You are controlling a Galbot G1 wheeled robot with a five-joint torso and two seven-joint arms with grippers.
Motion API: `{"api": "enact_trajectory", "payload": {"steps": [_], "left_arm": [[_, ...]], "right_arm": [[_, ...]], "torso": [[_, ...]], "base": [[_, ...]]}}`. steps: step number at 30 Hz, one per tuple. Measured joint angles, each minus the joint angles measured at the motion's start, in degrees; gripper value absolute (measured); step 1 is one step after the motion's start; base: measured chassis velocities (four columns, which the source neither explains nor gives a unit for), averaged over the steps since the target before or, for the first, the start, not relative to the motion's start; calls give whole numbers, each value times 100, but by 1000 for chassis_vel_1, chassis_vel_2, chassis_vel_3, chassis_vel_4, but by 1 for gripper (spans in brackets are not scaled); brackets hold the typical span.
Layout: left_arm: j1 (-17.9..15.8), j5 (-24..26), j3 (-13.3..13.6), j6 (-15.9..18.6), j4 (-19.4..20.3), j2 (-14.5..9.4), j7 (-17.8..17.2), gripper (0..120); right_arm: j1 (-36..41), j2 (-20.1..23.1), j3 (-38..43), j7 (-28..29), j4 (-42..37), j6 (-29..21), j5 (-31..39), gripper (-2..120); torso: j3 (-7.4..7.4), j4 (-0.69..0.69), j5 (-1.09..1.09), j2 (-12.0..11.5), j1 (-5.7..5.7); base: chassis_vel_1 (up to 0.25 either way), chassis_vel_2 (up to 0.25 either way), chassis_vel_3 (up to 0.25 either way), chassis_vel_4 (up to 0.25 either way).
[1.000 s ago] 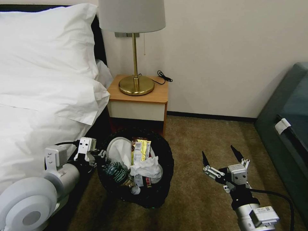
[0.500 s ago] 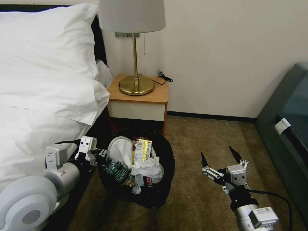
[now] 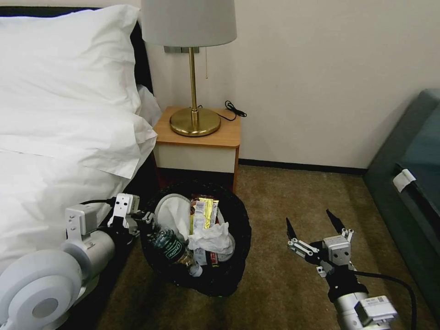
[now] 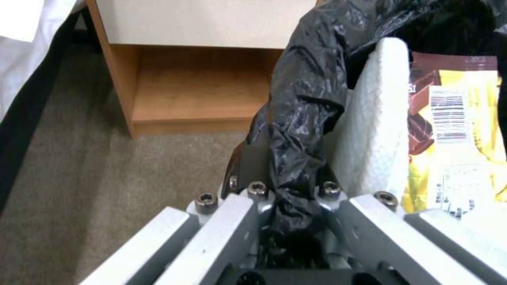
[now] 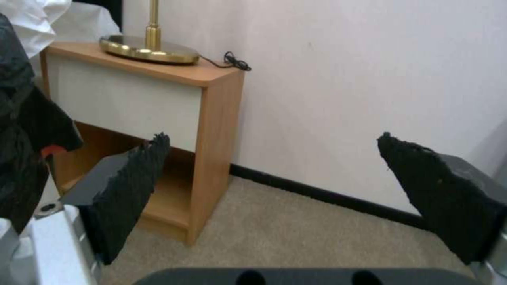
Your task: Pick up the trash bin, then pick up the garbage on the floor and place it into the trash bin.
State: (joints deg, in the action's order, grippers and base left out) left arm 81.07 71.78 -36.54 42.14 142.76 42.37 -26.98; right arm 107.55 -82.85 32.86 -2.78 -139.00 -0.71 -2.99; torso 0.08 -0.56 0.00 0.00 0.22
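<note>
With the left gripper pinched only on the crinkly bag at the rim of the trash bin, held before the nightstand, the bag could slip and spill the garbage, while the right gripper hangs splayed wide beside it.

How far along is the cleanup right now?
Mostly done, by the look of it. The trash bin already holds a slipper, wrappers, tissue and a bottle. The left end effector is clamped on its bagged rim. The right end effector hangs open and empty over bare carpet; no litter shows there.
</note>
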Motion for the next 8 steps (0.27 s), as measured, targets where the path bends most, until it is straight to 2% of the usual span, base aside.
{"api": "enact_trajectory", "payload": {"steps": [8], "left_arm": [[-168,249,-117,0,2,-76,22,2]], "right_arm": [[18,-70,87,-5,38,28,-62,100]], "torso": [[0,1,0,0,0]], "base": [[0,0,0,0]]}}
